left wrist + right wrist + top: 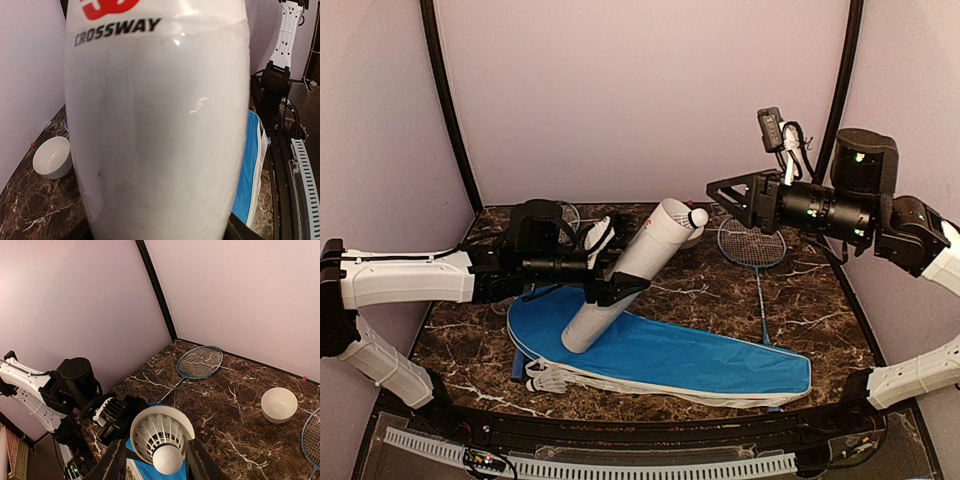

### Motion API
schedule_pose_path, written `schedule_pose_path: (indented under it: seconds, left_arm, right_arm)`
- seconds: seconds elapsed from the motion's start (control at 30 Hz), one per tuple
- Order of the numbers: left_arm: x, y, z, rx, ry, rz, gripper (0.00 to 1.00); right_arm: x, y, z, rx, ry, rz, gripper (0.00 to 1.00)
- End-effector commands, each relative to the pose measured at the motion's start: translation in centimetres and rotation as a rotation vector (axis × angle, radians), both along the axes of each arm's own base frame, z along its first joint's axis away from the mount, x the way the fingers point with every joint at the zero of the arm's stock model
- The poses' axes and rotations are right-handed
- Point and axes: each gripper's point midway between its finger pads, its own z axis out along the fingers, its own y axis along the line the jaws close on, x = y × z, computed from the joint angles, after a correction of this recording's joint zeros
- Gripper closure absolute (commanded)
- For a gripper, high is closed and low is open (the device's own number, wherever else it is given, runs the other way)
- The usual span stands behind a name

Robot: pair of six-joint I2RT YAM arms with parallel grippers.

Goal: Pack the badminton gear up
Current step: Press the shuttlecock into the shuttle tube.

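While the left hand [610, 270] clamps the white tube [655, 240] at a slant, its lower end rests on the blue racket cover [700, 355] lying along the tabletop [720, 290]; a shuttlecock [162, 440] sits cork-outward in the tube's upper mouth, and the right hand [156, 465] hangs just beside it, fingers spread

The left arm [410, 278] reaches level from 9 o'clock toward centre, its gripper [608, 262] clamped around the white tube [655, 245]. The right arm [860, 200] is raised at 2 o'clock, its gripper [716, 190] pointing toward 9 o'clock, jaws apart.
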Motion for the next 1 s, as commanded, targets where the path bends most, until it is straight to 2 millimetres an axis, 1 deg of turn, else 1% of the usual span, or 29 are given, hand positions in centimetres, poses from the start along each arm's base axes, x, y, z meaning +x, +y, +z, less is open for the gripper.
schedule_pose_path:
  seconds: [0.0, 0.1, 0.2, 0.37, 0.57, 0.97]
  left_arm:
    - [-0.3, 0.5, -1.8, 0.039, 0.043, 0.003, 0.33]
    - [-0.3, 0.5, -1.8, 0.038, 0.047, 0.003, 0.33]
    - [-0.3, 0.5, -1.9, 0.04, 0.048, 0.002, 0.33]
    - [-0.3, 0.5, -1.8, 0.04, 0.047, 0.001, 0.33]
    - [-0.4, 0.5, -1.7, 0.037, 0.047, -0.003, 0.33]
    - [-0.6, 0.6, -1.7, 0.04, 0.04, -0.013, 0.33]
  right_arm:
    - [-1.0, -1.1, 0.1, 0.037, 0.014, 0.01, 0.63]
    - [-1.3, -0.8, -1.2, 0.034, 0.045, 0.033, 0.69]
    - [-1.3, -0.3, -2.1, 0.031, 0.065, 0.048, 0.73]
    - [-1.1, 0.3, -2.5, 0.03, 0.075, 0.055, 0.79]
    - [-0.9, 0.9, -2.9, 0.027, 0.08, 0.063, 0.8]
    - [-0.2, 3.4, -3.1, 0.005, 0.075, 0.11, 0.81]
